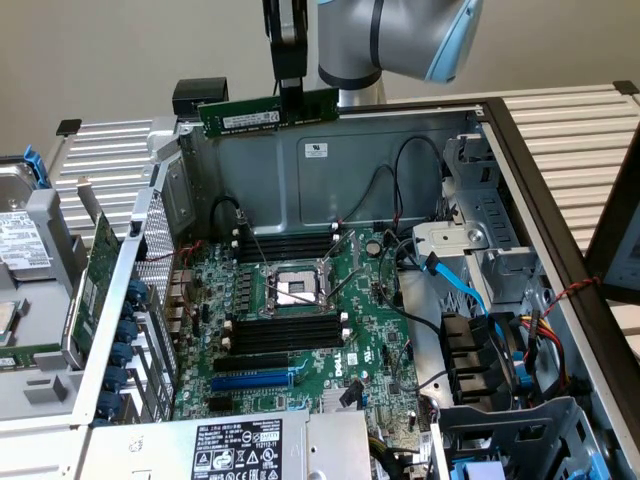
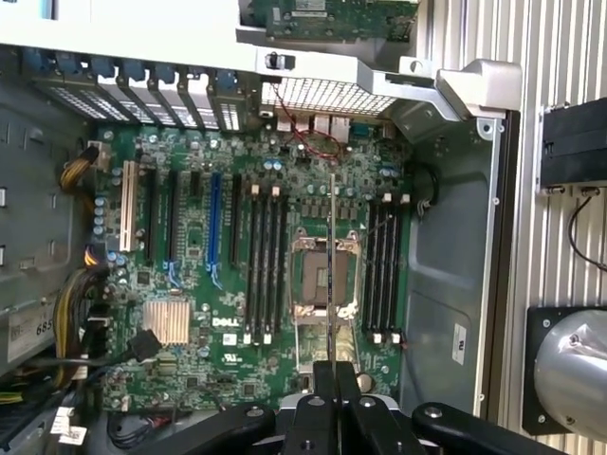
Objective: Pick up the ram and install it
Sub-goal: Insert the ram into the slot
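a pale wall [image 1: 110, 50] stands behind a slatted metal table [image 1: 575, 125], which bears an open computer case [image 1: 400, 160]. the claw [image 1: 290, 98] hangs above the case's upper rim, its fingers pinched tight on the ram [image 1: 240, 116]. the ram is held level in the air, clear of the board below. in the wrist view the claw [image 2: 334, 379] carries the ram [image 2: 332, 256] edge-on, a thin line crossing in front of the cpu socket [image 2: 318, 284]. beneath lies the green motherboard [image 1: 370, 300], with black memory slots [image 1: 285, 335] on either side of the socket. a blue cable [image 1: 455, 280] curls at the exterior view's right.
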`<control>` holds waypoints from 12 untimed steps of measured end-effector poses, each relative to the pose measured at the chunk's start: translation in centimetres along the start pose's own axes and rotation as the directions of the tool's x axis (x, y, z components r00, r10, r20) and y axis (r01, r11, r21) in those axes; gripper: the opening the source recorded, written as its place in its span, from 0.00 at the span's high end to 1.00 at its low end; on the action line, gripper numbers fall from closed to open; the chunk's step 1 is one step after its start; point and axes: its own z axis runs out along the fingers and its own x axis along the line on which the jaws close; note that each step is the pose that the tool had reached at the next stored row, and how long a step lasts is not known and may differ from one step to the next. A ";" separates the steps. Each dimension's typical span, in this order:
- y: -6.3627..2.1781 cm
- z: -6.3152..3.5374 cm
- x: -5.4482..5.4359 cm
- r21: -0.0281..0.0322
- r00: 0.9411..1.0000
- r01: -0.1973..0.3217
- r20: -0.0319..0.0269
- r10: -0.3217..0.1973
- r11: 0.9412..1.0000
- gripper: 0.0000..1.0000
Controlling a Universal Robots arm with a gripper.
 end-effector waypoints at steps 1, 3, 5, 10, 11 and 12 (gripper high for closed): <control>0.00 0.13 0.0 0.000 1.000 0.000 0.006 0.000 1.000 0.88; 0.02 0.38 0.0 0.000 1.000 -0.001 0.015 0.001 1.000 0.88; 0.02 0.72 0.1 0.001 1.000 -0.002 0.021 0.002 1.000 0.88; 0.03 1.42 0.1 0.001 1.000 -0.009 0.015 0.009 1.000 0.88; 0.03 1.44 0.2 0.001 1.000 -0.011 0.002 0.011 1.000 0.88; 0.03 1.46 0.2 0.002 1.000 -0.013 -0.010 0.013 1.000 0.88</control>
